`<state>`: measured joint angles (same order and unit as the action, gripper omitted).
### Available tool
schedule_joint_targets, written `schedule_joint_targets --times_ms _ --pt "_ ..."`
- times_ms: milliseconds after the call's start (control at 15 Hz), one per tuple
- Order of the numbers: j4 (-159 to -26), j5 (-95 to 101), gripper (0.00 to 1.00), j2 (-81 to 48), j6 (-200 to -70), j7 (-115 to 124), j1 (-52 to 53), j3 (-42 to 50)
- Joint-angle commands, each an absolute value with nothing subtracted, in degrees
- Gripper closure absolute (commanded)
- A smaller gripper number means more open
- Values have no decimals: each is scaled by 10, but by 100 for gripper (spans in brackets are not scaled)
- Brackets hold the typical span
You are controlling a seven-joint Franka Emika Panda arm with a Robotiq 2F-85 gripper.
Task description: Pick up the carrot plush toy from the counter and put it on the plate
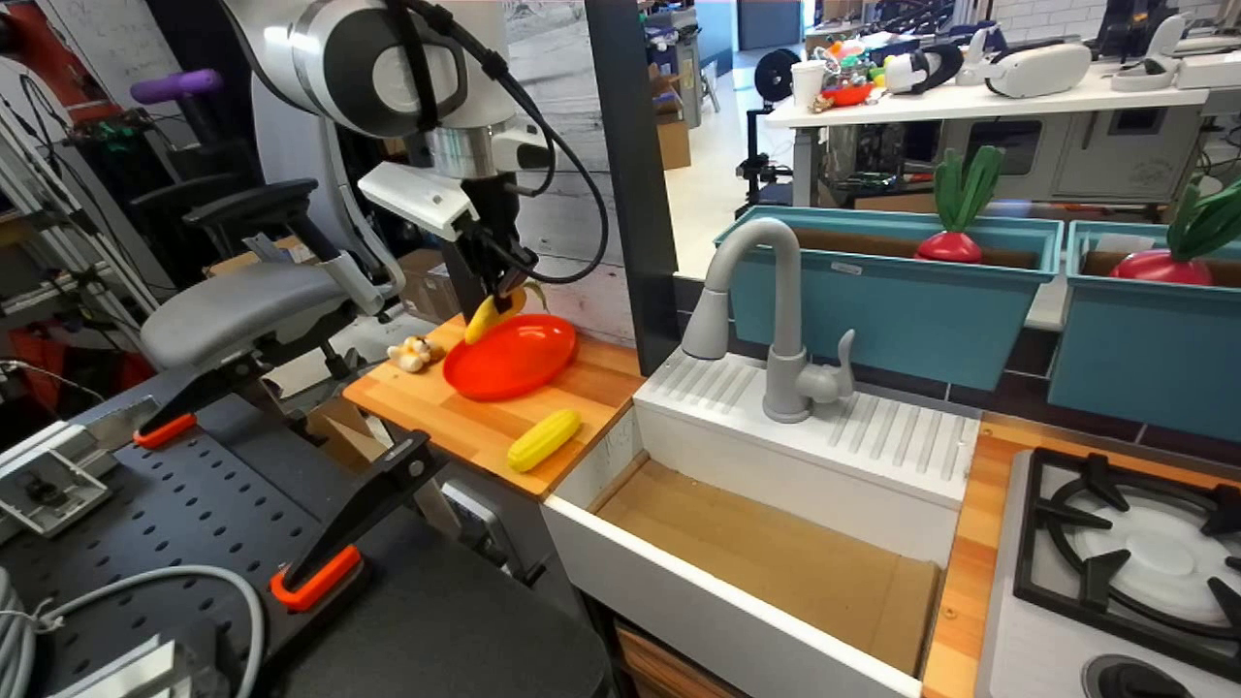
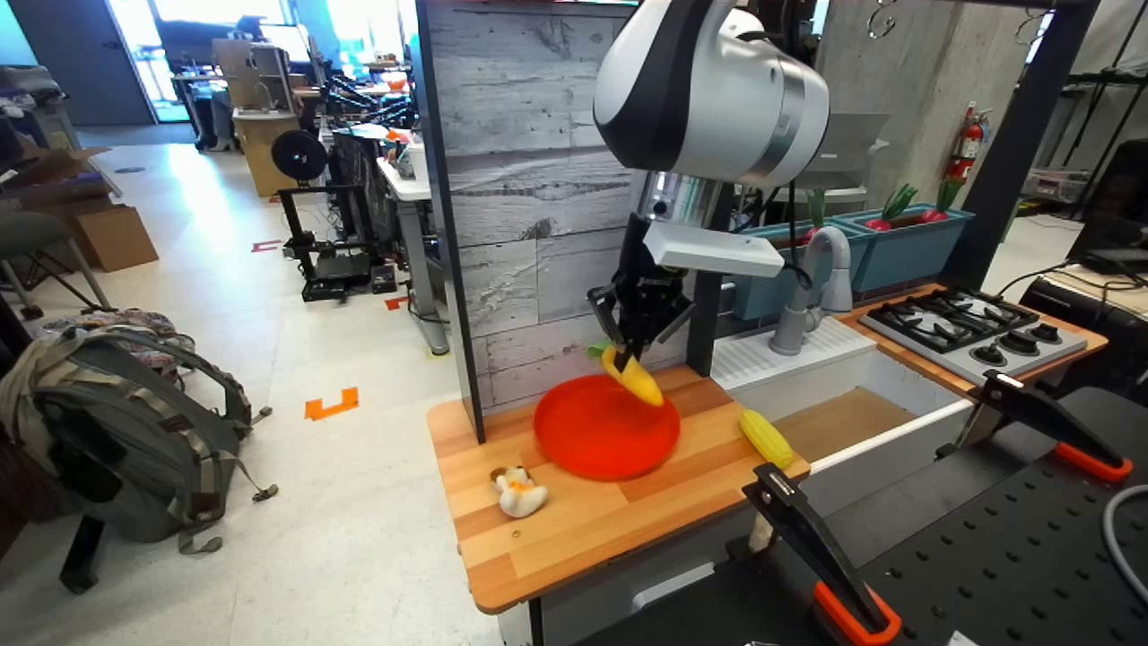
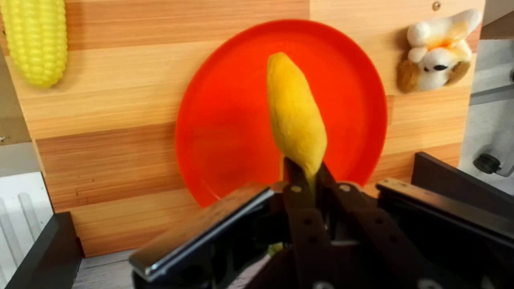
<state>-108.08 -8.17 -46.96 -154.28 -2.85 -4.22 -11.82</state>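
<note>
Because carrot plush toy (image 3: 297,116) looks soft and light, gentle pinch should do; jaws clamped on it nearer green end, over plate (image 3: 229,100); mid-body likely steadier.

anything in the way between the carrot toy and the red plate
Nothing visible. The gripper holds the carrot plush toy over the plate; the corn and dog toy lie beside the plate, on opposite sides.
</note>
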Motion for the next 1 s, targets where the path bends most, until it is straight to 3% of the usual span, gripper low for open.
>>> schedule_joint_targets --times_ms 0,667,733,800,933 --pt "-1041 -82 98 -503 -1510 -40 -34 -106" --pt "-976 -71 98 -577 -1497 -24 -2 -80" --pt "-971 -71 66 -580 -1495 -23 0 -78" --pt "-967 -71 65 -583 -1494 -22 2 -77" --pt "-960 -72 52 -586 -1489 -24 -1 -78"
